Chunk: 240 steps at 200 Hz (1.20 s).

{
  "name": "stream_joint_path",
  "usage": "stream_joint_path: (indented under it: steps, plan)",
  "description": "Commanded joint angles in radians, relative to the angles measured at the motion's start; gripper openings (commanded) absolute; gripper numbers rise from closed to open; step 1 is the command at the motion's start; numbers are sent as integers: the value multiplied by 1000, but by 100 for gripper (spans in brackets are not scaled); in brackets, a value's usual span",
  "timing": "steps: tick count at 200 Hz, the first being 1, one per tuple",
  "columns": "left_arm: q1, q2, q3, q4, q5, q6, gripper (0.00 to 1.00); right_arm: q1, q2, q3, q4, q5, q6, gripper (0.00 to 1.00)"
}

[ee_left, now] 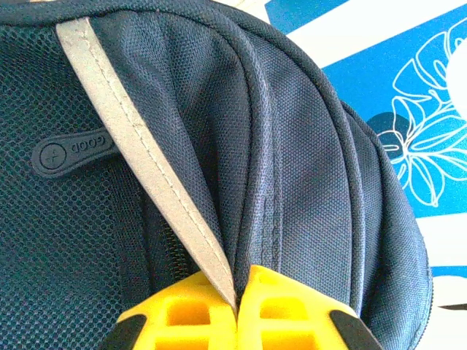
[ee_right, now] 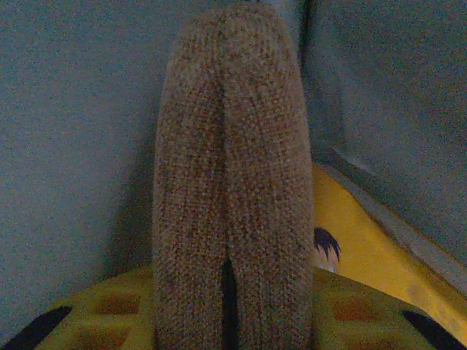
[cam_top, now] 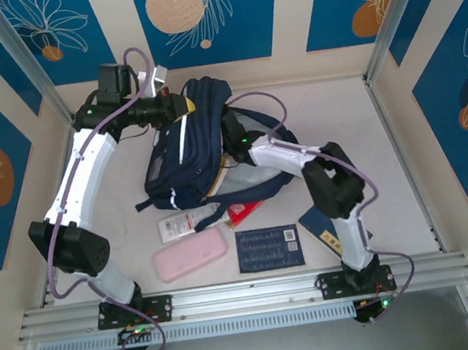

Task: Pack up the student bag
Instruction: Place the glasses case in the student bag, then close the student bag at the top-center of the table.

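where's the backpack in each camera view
top external: backpack at centre, between both arms
left wrist: navy fabric across the frame, left gripper pinching it
right wrist: likely its grey lining behind a brown knit item
shared landmark: white stripe, top and left wrist

The backpack (ee_left: 314, 182) is coarse woven navy cloth, matt, with open mesh (ee_left: 44, 255) to the left of the left pincer (ee_left: 237, 310). A dull grey stitched stripe (ee_left: 139, 153) runs into its smooth yellow plastic fingers (ee_left: 292, 310). Between the fingers of the right pincer (ee_right: 230, 317) sits a rough brown knitted piece (ee_right: 230, 146).
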Motion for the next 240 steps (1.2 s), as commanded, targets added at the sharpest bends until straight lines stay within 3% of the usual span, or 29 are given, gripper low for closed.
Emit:
stream_joint_path:
  steps: [1, 27, 44, 66, 98, 162, 201, 240]
  plan:
    - [-7, -17, 102, 142, 117, 4, 0, 25, 102, 131, -7, 28, 56, 20]
    - [-2, 8, 114, 133, 122, 11, 0, 26, 163, 167, 58, -11, 96, 47]
    - [3, 21, 116, 125, 114, 17, 0, 23, 139, 177, 50, -33, 27, 59]
    - [15, 24, 114, 104, 85, 37, 0, 18, 87, 194, -22, -65, -96, 72]
    - [47, 10, 116, 51, -28, 61, 0, 10, -23, 122, -56, -84, -202, 83]
    - [77, 24, 150, -56, -305, 146, 0, -6, -230, 10, -175, -7, -377, 85]
    - [98, 64, 170, -8, -341, 107, 0, -19, -379, -126, -194, 94, -401, 84]
    - [120, 77, 188, 30, -416, 97, 0, -17, -564, -270, -343, 269, -461, 84]
